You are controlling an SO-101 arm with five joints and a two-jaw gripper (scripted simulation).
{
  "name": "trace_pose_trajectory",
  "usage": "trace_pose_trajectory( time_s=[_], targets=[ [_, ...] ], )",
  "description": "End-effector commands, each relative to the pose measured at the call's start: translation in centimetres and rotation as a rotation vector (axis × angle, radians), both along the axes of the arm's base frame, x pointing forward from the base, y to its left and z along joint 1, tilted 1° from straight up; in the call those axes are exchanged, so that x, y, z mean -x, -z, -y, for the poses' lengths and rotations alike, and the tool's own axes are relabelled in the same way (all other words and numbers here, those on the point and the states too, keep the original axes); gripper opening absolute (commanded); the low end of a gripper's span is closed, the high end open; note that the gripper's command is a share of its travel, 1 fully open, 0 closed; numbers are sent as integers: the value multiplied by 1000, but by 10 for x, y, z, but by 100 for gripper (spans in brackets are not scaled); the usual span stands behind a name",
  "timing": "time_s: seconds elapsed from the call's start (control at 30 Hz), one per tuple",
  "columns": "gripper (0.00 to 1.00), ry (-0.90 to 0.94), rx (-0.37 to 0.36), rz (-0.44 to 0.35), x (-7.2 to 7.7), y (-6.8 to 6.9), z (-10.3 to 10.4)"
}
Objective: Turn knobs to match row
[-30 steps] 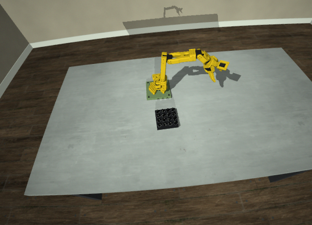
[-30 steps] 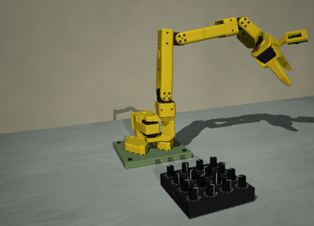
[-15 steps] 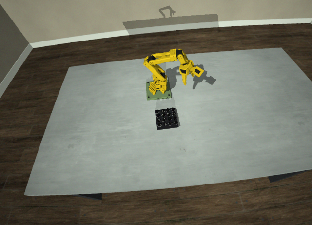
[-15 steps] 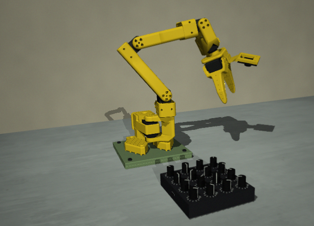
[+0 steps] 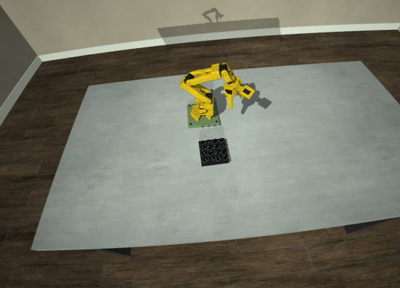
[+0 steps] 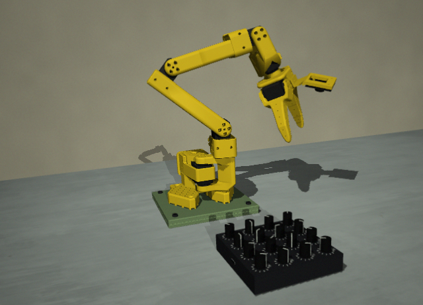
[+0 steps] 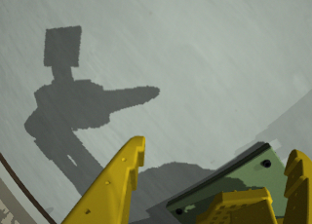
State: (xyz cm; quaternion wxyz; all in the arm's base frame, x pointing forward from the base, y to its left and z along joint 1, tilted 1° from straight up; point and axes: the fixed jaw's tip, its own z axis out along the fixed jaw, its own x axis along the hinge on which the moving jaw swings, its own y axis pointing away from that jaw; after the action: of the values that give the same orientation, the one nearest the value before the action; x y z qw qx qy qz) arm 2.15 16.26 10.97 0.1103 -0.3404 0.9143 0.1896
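The black knob box (image 5: 214, 152) sits on the grey table just in front of the arm's green base plate (image 5: 203, 116). In the exterior view the knob box (image 6: 279, 252) shows several black knobs with white pointer lines in rows; a small socket slot is on its left side face. My yellow gripper (image 6: 293, 132) hangs high in the air, behind and to the right of the box, fingers pointing down. It is partly open and holds nothing. In the wrist view the gripper (image 7: 214, 160) frames bare table, its own shadow and the base plate (image 7: 228, 188). The box is out of the wrist view.
The arm is folded over its base (image 6: 205, 185). The table edge lies far from the box on all sides, with dark wood floor (image 5: 48, 272) around it and a beige wall behind.
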Motion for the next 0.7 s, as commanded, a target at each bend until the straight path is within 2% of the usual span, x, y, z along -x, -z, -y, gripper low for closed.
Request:
trace_pose_trajectory(
  time_s=[0.0,0.23,0.3,0.67],
  targets=[
    [40,12,19,1,-3,3,4],
    [40,66,26,26,-20,3,8],
    [40,66,26,26,-20,3,8],
    [40,241,64,98,-70,4,33]
  ],
)
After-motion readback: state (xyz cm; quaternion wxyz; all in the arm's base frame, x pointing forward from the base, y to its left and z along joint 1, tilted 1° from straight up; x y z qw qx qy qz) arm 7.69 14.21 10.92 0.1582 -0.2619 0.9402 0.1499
